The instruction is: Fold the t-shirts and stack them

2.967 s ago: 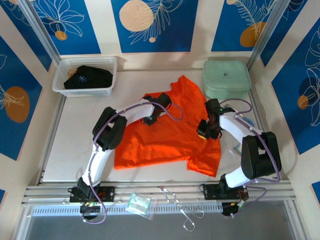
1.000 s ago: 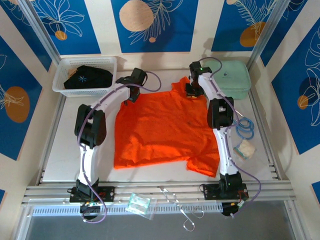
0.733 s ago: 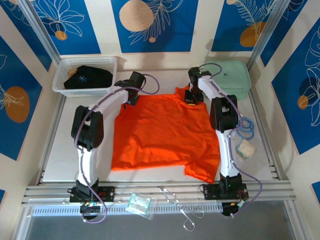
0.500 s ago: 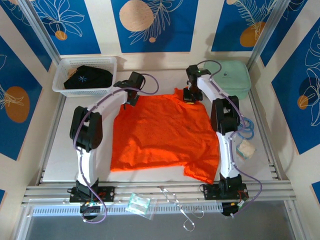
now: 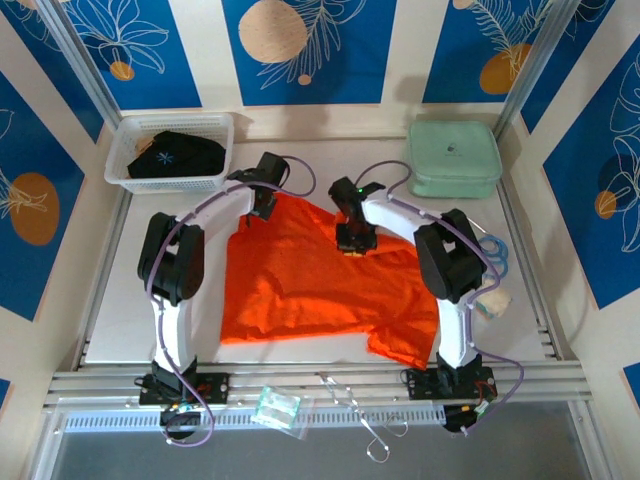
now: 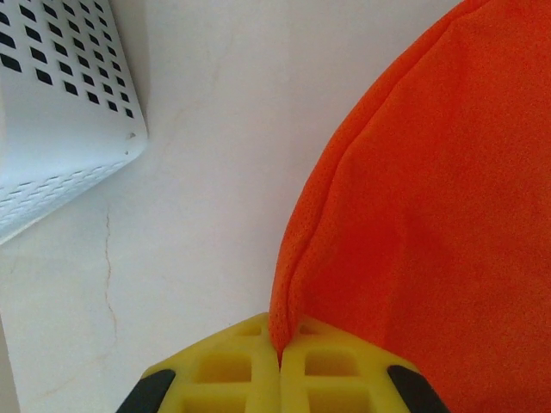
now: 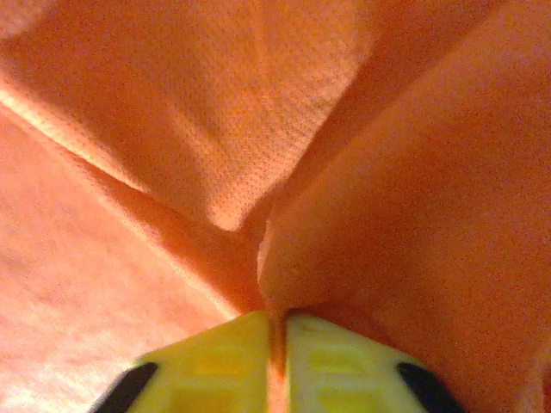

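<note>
A bright orange t-shirt [image 5: 310, 285] lies spread on the white table [image 5: 130, 300]. My left gripper [image 5: 260, 209] is at the shirt's far left corner, and in the left wrist view its yellow fingers [image 6: 224, 370] are shut on the cloth's folded edge [image 6: 293, 284]. My right gripper [image 5: 352, 243] is over the shirt's upper middle, starting to open on a pinch of orange cloth [image 7: 344, 215] that it has drawn over the shirt. The black t-shirt [image 5: 178, 155], which carries a small light-blue mark, sits in the white mesh basket [image 5: 125, 182] at the back left.
A mint-green lidded box [image 5: 453, 157] stands at the back right. A blue cable coil [image 5: 497, 250] and a small white item [image 5: 490, 300] lie by the right edge. The basket's corner [image 6: 60, 112] is close to the left gripper. A plastic bag [image 5: 277, 408] rests on the front rail.
The right gripper has swung from the back right corner toward the table's middle, dragging the shirt's far right corner over the shirt. The left gripper has risen, still gripping.
</note>
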You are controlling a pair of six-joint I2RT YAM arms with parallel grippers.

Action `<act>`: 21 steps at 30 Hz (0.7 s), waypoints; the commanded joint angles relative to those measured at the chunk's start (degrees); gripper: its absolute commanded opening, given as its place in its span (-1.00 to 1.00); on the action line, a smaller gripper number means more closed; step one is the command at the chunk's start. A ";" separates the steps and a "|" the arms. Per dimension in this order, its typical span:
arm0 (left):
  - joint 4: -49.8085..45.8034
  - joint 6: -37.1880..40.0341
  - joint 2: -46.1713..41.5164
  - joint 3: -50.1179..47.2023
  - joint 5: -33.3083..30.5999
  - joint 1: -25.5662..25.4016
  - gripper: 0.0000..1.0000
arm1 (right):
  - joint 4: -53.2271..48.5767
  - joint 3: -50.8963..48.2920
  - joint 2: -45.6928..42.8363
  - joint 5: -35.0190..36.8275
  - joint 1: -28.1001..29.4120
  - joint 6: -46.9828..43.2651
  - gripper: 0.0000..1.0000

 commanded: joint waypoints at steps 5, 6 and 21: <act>1.12 -0.52 -4.24 -2.29 -1.30 -0.17 -1.00 | -3.62 3.56 -9.07 3.71 -2.19 3.57 -0.20; 1.23 -0.54 -4.46 -2.55 -1.29 -0.17 -1.00 | -4.13 3.78 -10.39 4.25 -3.18 3.15 -0.17; 1.44 -1.51 -4.74 -3.57 -0.13 -0.21 -1.00 | 0.55 9.90 1.81 -9.15 -19.32 -3.34 0.03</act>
